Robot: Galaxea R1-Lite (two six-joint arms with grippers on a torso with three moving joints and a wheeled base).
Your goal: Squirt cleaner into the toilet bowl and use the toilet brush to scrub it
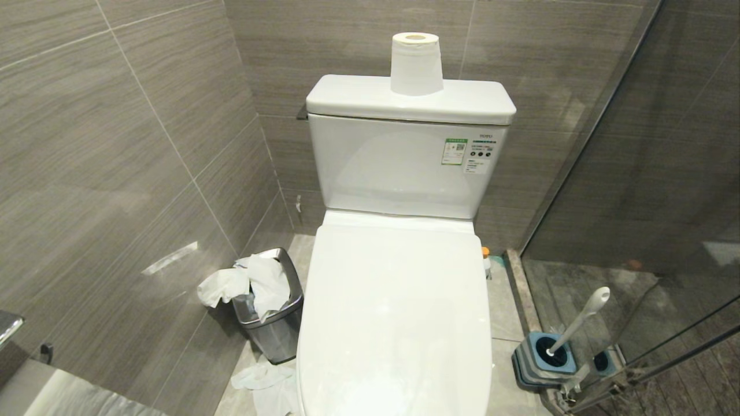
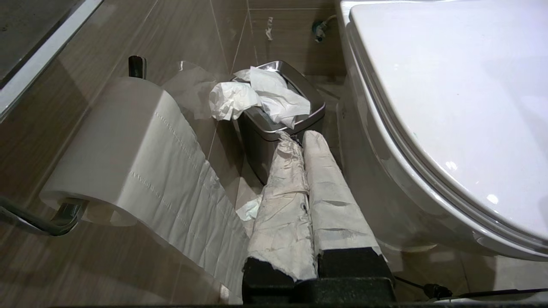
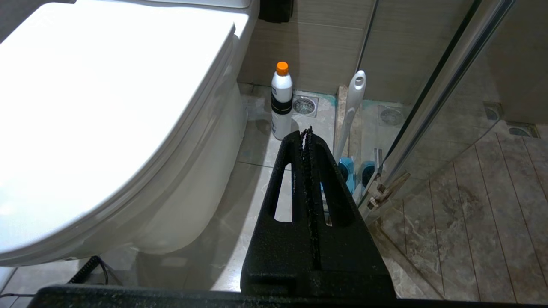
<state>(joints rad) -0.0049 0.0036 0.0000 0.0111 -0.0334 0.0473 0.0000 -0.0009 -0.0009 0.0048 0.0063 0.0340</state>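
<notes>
The toilet [image 1: 396, 323] stands against the grey tiled wall with its white lid [image 1: 399, 300] down flat, hiding the bowl. The brush [image 1: 578, 320] sits on the floor to the toilet's right, beside the glass shower door [image 1: 665, 173], its white handle leaning out of a square blue-grey holder [image 1: 543, 361]; the bristle head is down in the holder and out of sight. A white bottle [image 3: 281, 102] with an orange cap stands upright on the floor between the toilet's base and the brush, near a floor drain [image 3: 305, 105]; whether it holds the cleaner cannot be told. On the cistern [image 1: 404, 162] stands a paper roll [image 1: 416, 63]. To the toilet's left a small steel bin [image 1: 272, 312] overflows with crumpled tissue, and more tissue lies on the floor before it. The left gripper [image 2: 299, 137], fingers wrapped in pale cloth and pressed together, grips nothing and hangs low beside the toilet's left flank, pointing toward the bin, with a wall-mounted roll [image 2: 128, 149] alongside. The right gripper [image 3: 308, 130], black fingers closed tight and empty, hangs low on the toilet's right, pointing toward the bottle and brush.
</notes>
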